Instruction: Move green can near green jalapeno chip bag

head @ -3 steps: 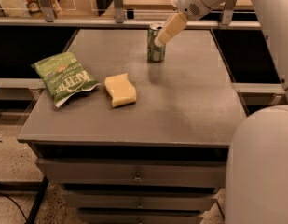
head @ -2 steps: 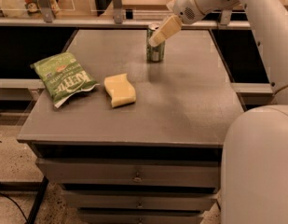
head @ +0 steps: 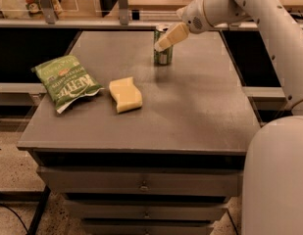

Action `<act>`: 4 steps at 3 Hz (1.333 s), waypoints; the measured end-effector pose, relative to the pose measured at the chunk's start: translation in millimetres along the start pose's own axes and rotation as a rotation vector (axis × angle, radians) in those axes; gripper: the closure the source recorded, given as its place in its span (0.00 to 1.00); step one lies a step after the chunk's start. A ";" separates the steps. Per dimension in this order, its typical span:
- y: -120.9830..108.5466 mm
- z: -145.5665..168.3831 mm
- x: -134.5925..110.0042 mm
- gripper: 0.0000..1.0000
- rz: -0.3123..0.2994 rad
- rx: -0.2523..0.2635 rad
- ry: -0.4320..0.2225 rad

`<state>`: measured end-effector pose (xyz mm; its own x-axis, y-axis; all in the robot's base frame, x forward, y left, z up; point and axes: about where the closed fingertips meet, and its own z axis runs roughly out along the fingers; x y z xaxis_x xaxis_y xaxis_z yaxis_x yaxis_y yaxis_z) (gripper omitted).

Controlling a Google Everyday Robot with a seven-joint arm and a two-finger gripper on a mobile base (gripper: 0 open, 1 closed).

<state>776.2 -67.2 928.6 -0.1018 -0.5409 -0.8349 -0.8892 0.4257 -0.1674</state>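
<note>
The tool point(head: 162, 43) has dipped toward the green can point(head: 163, 57); its grip, I cannot tell. Best grasp squarely, then carry toward eight o'clock, beside the green jalapeno chip bag point(head: 67, 81).

one green can point(head: 164, 58) (gripper point(head: 162, 43) at it), one chip bag point(head: 67, 80), one block point(head: 125, 95)

Smooth plastic hand point(head: 162, 44) by shiny metal green can point(head: 164, 58).

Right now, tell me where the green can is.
In the camera view, the green can stands upright toward the table's far edge, beyond the yellow sponge, with the gripper at its top.
</note>
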 end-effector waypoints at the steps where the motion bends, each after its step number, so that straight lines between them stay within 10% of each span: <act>1: 3.3 12.7 12.7 0.00 0.017 0.030 0.018; 2: 8.3 22.6 13.8 0.00 0.020 0.022 0.020; 4: 14.1 39.0 8.2 0.39 0.020 -0.004 0.000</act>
<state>780.2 -37.4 899.0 -0.1198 -0.5323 -0.8381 -0.8886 0.4339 -0.1486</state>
